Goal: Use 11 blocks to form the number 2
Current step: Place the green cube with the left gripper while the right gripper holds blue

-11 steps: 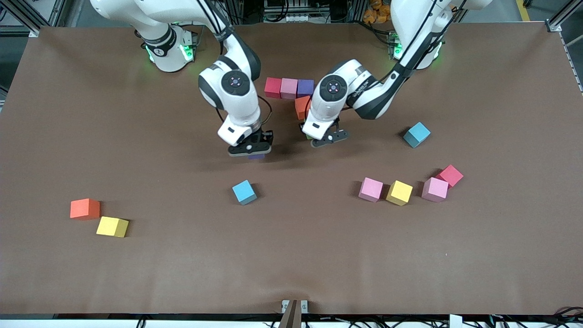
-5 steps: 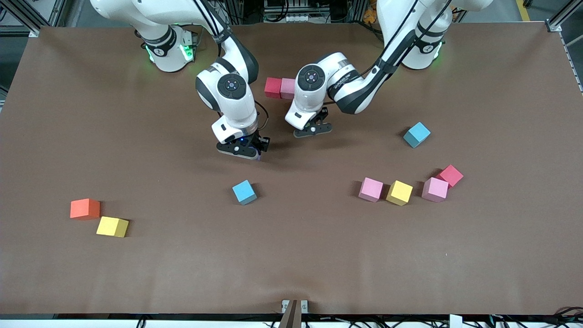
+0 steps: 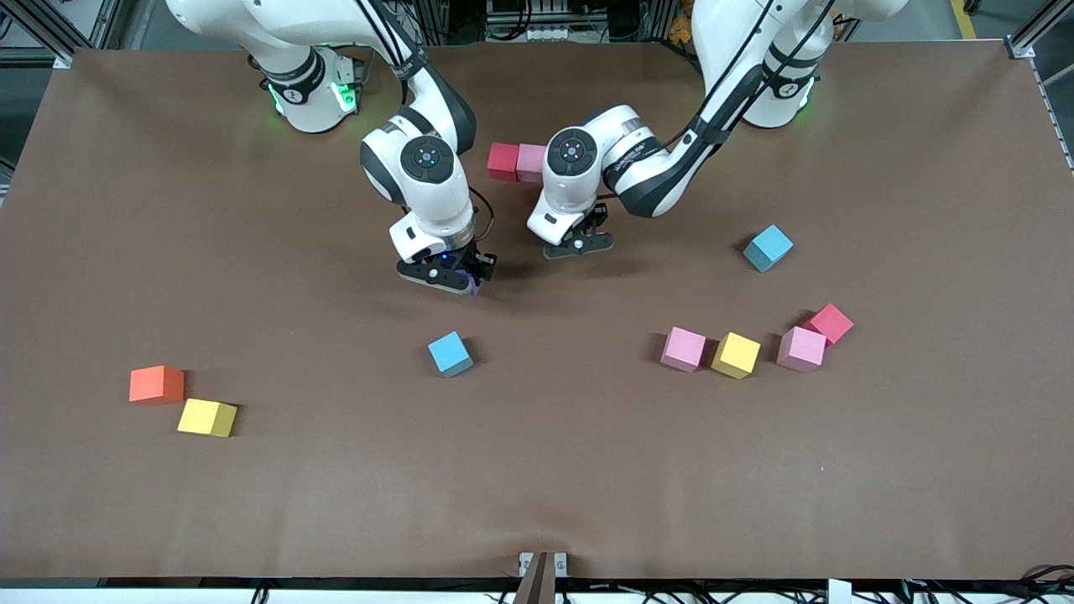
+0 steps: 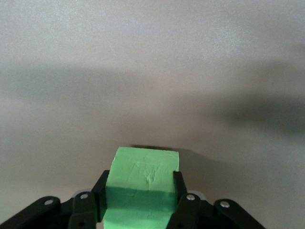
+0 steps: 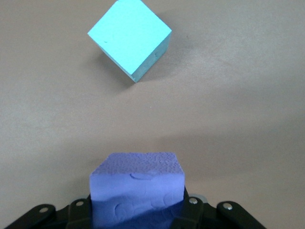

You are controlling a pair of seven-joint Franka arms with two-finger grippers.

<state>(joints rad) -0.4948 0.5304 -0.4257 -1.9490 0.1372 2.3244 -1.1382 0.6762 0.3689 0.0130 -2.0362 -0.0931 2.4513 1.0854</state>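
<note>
Brown matte table cover [image 3: 537, 486] spans nearly the whole front view, faint creases near the front-camera edge. Small metal bracket [image 3: 542, 569] sits mid-way along that near edge, with a dark slot in its middle. Black cables [image 3: 923, 592] run below the edge, over a white strip. Aluminium frame profile [image 3: 1055, 109] lines the table at the left arm's end, with a corner piece [image 3: 1020, 49] at the edge farthest from the camera. Above that edge: dark rack gear [image 3: 537, 21], orange items [image 3: 692, 23] too small to identify, yellow floor stripe [image 3: 965, 17].
</note>
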